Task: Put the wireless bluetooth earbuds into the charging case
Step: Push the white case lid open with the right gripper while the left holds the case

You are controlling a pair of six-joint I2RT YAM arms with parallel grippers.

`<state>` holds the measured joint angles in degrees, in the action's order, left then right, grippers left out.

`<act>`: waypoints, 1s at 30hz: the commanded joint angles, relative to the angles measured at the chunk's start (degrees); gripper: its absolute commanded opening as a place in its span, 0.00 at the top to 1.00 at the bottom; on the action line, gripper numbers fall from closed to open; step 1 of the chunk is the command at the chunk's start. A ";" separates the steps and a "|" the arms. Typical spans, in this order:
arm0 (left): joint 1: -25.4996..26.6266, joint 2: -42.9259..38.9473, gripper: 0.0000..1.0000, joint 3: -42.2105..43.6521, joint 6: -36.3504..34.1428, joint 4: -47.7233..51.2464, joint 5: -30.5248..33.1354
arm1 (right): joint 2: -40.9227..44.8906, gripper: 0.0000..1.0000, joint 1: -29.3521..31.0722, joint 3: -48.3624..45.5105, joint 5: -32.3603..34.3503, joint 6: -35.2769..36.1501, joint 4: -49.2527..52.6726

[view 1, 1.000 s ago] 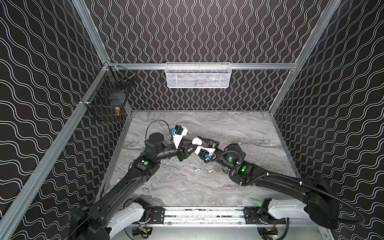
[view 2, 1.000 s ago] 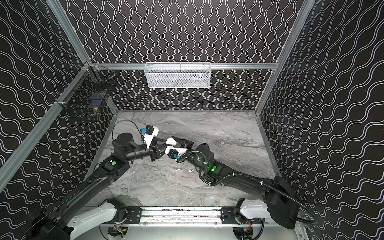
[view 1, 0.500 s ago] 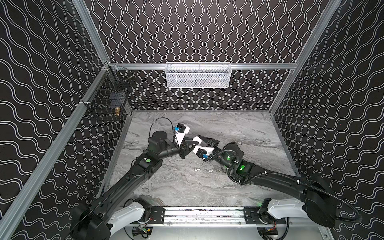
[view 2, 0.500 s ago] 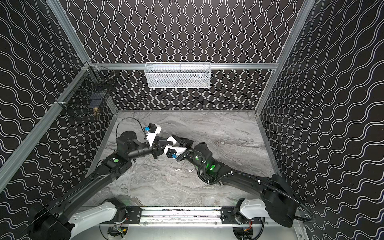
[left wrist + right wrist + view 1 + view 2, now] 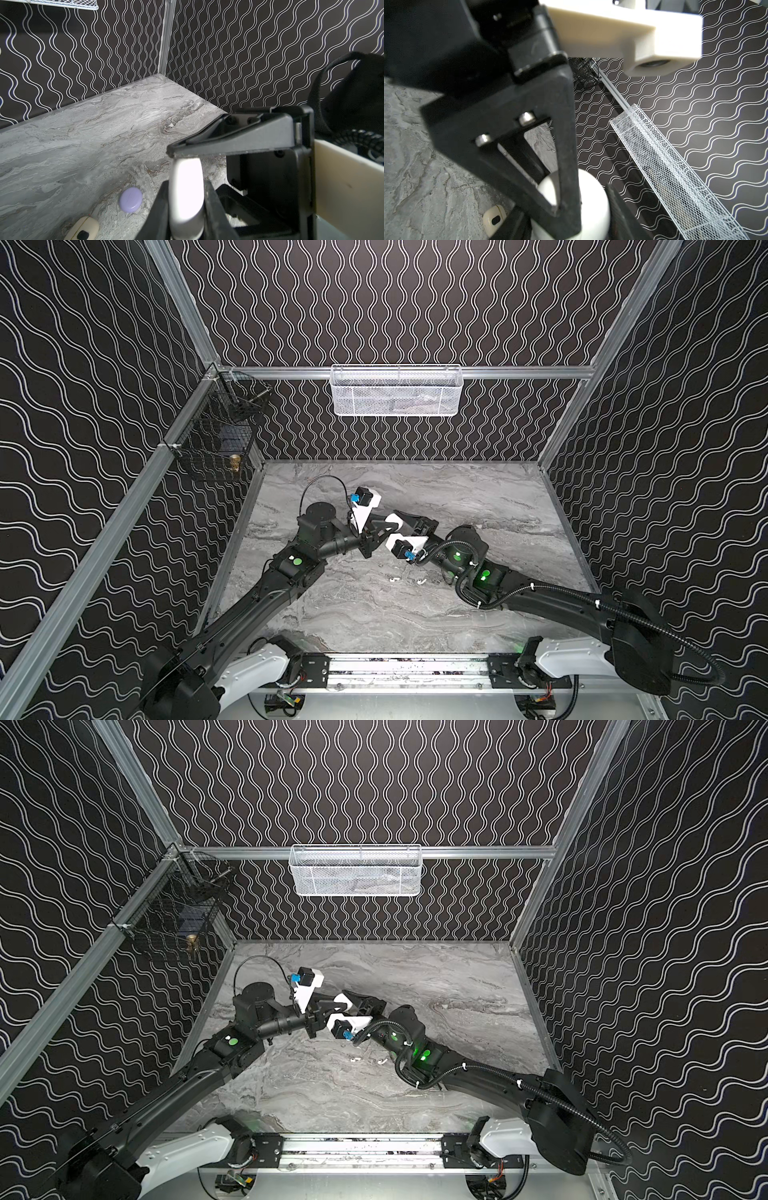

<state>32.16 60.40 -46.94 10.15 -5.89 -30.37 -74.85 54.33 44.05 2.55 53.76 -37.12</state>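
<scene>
Left gripper point(image 5: 186, 207) clamped on the white charging case point(image 5: 187, 182); right gripper point(image 5: 566, 212) grips the same case.
Case contents hidden. Two white earbuds point(image 5: 392, 580) lie loose on the surface point(image 5: 374, 614) near both grippers; lavender case point(image 5: 131, 199) and cream case point(image 5: 83, 228) also rest there.

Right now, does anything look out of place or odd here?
Two earbuds lie loose on the table, apart from the white case that the left end effector and right end effector both clamp. Nothing looks spilled or damaged.
</scene>
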 commanded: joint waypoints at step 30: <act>1.41 -12.87 1.00 13.82 -12.10 -12.63 -8.96 | 25.30 0.31 0.33 -16.30 -13.10 -16.36 -1.79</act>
<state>33.52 48.66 -34.06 0.51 -11.86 -35.22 -49.39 54.63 27.81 -8.64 39.55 -38.02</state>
